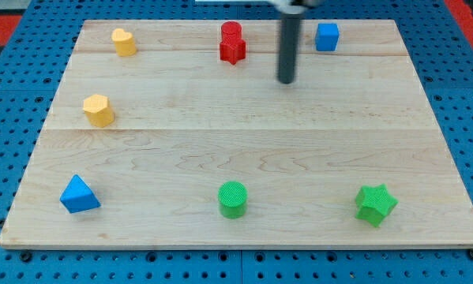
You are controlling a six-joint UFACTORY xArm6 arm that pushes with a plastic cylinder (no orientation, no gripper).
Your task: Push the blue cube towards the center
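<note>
Right now my tip point(287, 80) rests on bare board — just lower-left of the blue cube point(327, 37), not touching.

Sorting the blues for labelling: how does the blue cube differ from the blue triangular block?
The blue cube is box-shaped, the blue triangular block wedge-shaped. The cube sits at the view's top right, the triangular block at bottom left. My tip is near the cube, far from the triangular block. Both are blue and untouched.

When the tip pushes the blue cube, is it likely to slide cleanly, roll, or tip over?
The blue cube sits on a flat face, so it probably slides, not rolls. It looks squat, so tipping seems unlikely. My tip is toward the view's lower left of it; an off-centre push may twist it.
</note>
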